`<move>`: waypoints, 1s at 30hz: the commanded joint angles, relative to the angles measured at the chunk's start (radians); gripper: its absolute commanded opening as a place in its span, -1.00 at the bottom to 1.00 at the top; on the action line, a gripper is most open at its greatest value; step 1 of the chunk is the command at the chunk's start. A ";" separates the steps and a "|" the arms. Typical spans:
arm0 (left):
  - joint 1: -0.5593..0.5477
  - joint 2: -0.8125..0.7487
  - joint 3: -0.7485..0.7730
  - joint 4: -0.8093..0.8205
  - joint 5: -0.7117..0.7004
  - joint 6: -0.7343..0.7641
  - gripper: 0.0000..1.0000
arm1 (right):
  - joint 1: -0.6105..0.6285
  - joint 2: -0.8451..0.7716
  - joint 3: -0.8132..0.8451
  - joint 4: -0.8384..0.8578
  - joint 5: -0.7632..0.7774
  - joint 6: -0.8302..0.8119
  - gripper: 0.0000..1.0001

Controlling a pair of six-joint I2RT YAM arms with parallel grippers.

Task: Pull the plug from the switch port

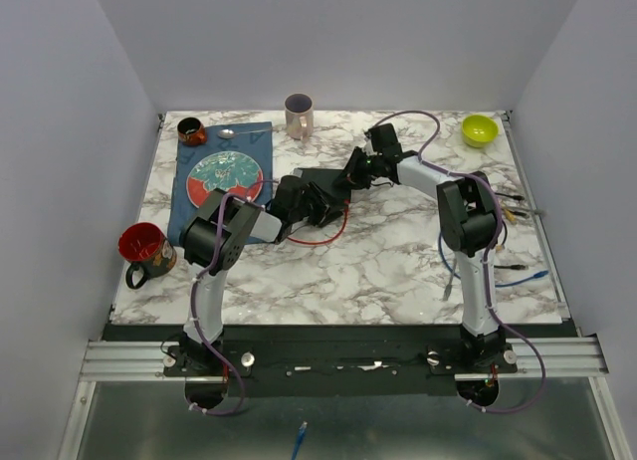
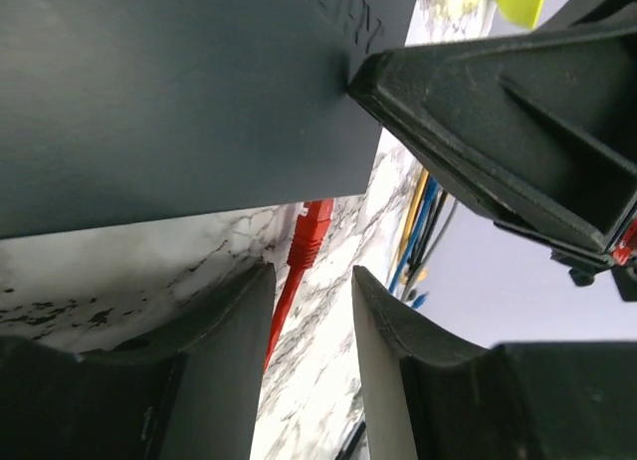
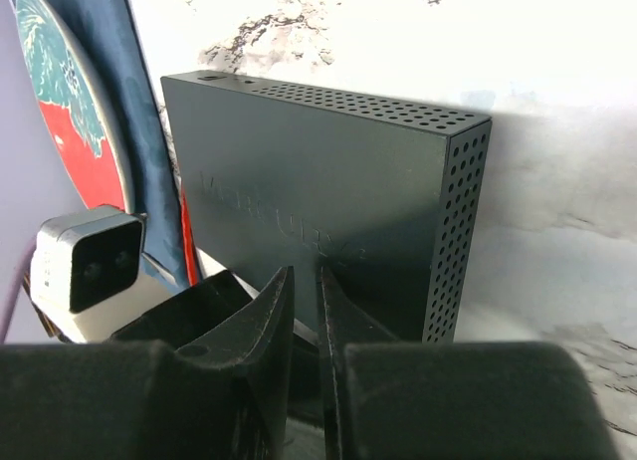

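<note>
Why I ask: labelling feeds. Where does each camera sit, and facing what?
Top external: above, behind the left arm and right arm, looking down on the table; both show.
Left wrist: on the left arm, looking past the open left gripper at the red plug and switch.
Right wrist: on the right arm, facing the switch over the right gripper.
Shared: all show the switch.

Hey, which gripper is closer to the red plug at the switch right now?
Left. The left gripper has its open fingers either side of the red cable, the red plug just beyond their tips. The right gripper sits against the switch, not at the plug.
</note>
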 commanded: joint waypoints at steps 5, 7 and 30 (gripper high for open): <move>-0.009 0.009 -0.036 0.085 -0.192 -0.092 0.00 | 0.008 -0.050 -0.078 -0.008 0.101 -0.022 -0.54; -0.009 0.008 -0.038 0.085 -0.218 -0.093 0.00 | 0.008 -0.063 -0.092 -0.008 0.132 -0.034 -0.54; -0.055 0.066 0.050 0.020 -0.254 -0.079 -0.07 | 0.008 -0.061 -0.127 -0.019 0.166 -0.047 -0.58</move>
